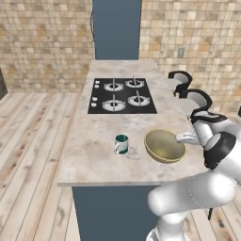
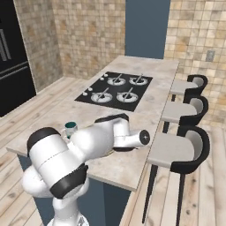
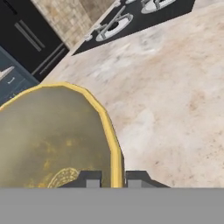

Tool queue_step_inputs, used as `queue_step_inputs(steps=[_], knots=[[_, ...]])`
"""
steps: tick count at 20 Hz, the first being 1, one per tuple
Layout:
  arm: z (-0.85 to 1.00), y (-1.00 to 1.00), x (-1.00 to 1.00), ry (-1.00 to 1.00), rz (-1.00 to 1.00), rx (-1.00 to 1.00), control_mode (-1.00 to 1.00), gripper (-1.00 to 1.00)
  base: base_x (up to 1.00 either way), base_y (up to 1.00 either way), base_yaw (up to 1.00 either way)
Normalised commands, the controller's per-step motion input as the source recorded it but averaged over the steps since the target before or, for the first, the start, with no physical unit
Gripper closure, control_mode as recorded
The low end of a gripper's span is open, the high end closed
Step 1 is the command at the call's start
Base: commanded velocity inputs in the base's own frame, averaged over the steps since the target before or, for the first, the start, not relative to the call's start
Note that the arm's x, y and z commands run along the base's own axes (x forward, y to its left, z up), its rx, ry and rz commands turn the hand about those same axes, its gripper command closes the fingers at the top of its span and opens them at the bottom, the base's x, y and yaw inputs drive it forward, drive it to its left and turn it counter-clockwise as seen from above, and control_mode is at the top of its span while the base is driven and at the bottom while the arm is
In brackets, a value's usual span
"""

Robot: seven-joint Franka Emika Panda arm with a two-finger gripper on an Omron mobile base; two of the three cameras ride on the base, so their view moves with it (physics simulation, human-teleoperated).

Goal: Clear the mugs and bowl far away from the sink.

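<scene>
We have the two-finger gripper (image 3: 113, 178) pinched on the yellowish rim of the wide shallow olive-tan bowl (image 1: 164, 146): in the hand view one dark tip sits inside the rim and the other outside, jaws nearly together with only the thin wall between them.

The bowl sits near the front edge of the beige marble counter (image 1: 94, 150), tilted down on the gripper's side in the left base view, so we judge it partly lifted. The teal mug with the silvery body (image 1: 121, 144) stands upright just left of the bowl, apart from it. The black four-burner stovetop (image 1: 122, 96) lies well behind both.

Risks from here:
- A rim pinch on a wide bowl is off-centre. The weight hangs far from the tips, so the bowl could swing or slip out on a fast move.
- The teal mug is close. Sweeping the bowl left could knock it over or push it toward the edge.
- The front edge of the counter is near. A drop here may go to the wooden floor (image 1: 33, 141).
</scene>
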Motion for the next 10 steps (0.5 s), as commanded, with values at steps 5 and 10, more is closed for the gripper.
queue_step_inputs(steps=[5, 10], knots=[[-0.21, 0.00, 0.25, 0.00, 0.00, 0.00, -1.00, -1.00, 0.00, 0.00, 0.00], [0.05, 0.05, -0.01, -0.01, 0.00, 0.00, -1.00, -1.00, 0.00, 0.00, 0.00]])
